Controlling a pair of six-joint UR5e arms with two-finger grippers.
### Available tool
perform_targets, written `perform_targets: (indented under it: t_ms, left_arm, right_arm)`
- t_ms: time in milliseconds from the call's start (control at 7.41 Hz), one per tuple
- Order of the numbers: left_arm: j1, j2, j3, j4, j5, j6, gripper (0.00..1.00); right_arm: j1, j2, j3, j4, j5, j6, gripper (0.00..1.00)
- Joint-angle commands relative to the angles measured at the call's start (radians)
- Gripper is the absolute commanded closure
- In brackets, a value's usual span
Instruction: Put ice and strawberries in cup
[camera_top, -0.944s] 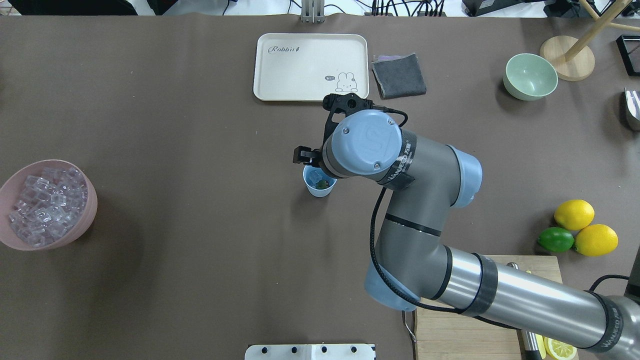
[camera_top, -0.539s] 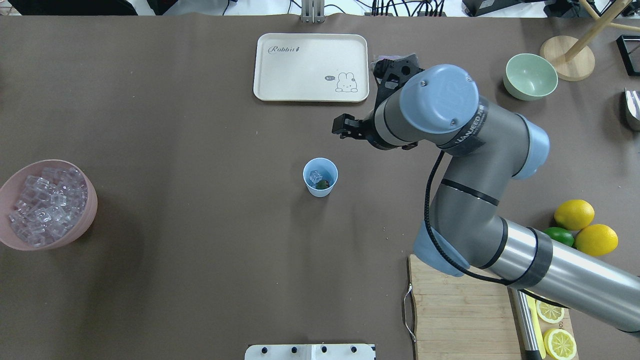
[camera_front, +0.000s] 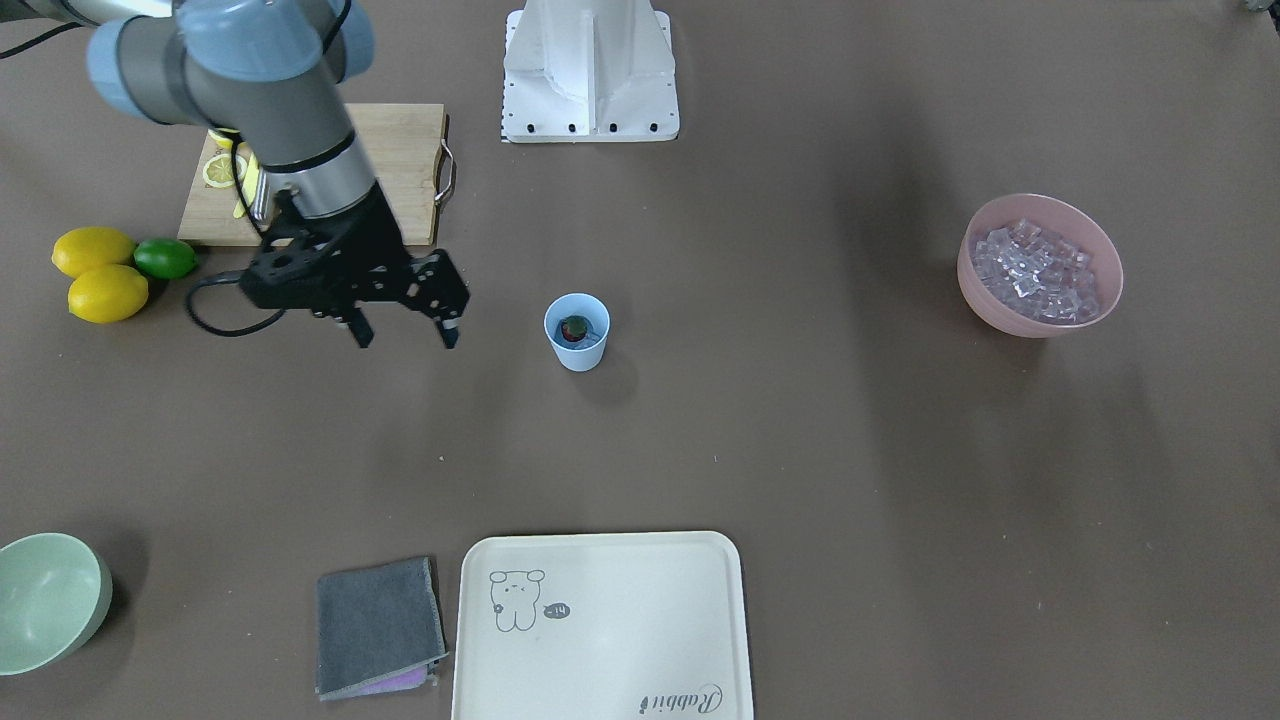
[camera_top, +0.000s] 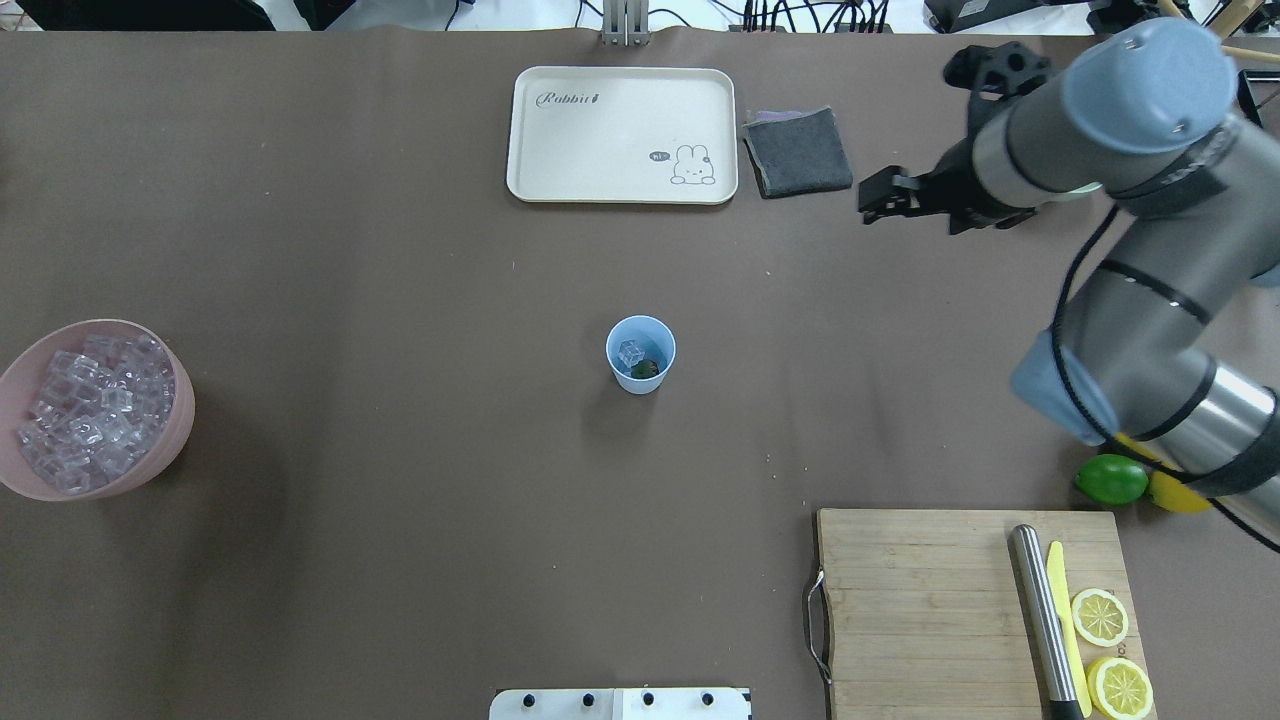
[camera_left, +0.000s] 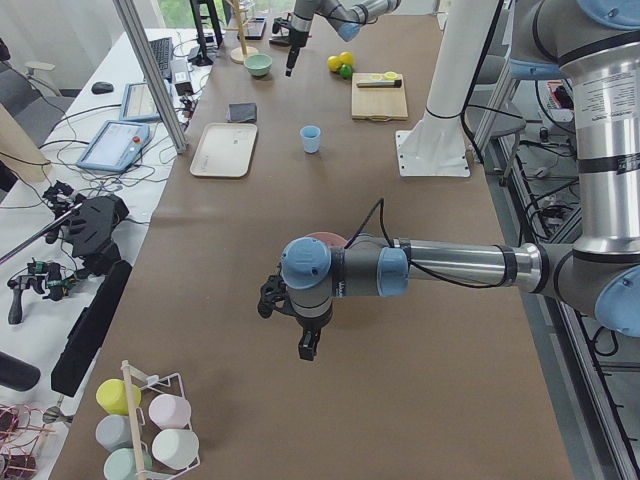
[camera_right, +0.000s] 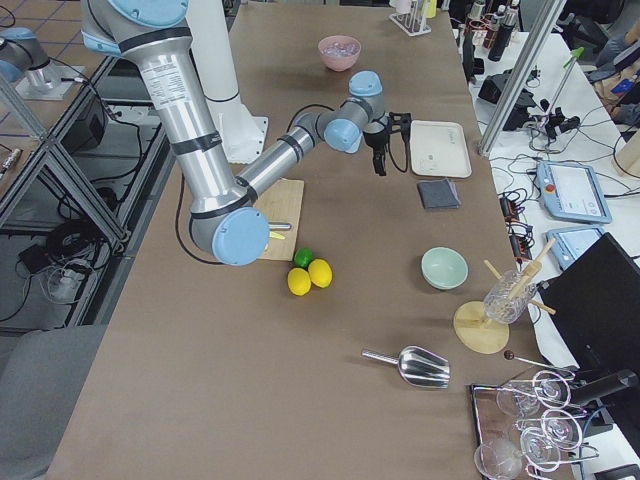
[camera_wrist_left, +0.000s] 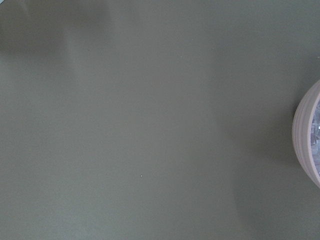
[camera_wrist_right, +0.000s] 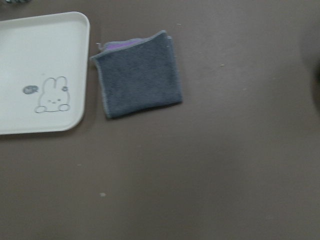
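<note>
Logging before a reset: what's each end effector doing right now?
Left end effector: holding nothing; cannot tell whether it is open.
Right end effector: open, holding nothing.

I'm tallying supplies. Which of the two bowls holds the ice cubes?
The pink bowl, far on the robot's left, heaped with clear ice; the pale green bowl shows nothing inside.
</note>
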Motion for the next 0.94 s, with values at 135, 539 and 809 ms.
perform_targets:
  t_ms: [135, 539, 809]
  left_arm:
    - [-0.001, -0.001, 0.005, 0.000, -0.001, 0.000, 0.00]
    - [-0.001, 0.005, 0.004, 0.000, -0.002, 0.000, 0.00]
    - [-0.001, 0.005, 0.004, 0.000, -0.002, 0.000, 0.00]
  right_arm:
    - [0.325, -0.256, -0.007, -0.001, 0.192, -0.579, 0.00]
    - [0.537, -0.410, -0.065, -0.002, 0.231, -0.952, 0.00]
    - [0.615, -0.466, -0.079, -0.011, 0.230, -1.030, 0.00]
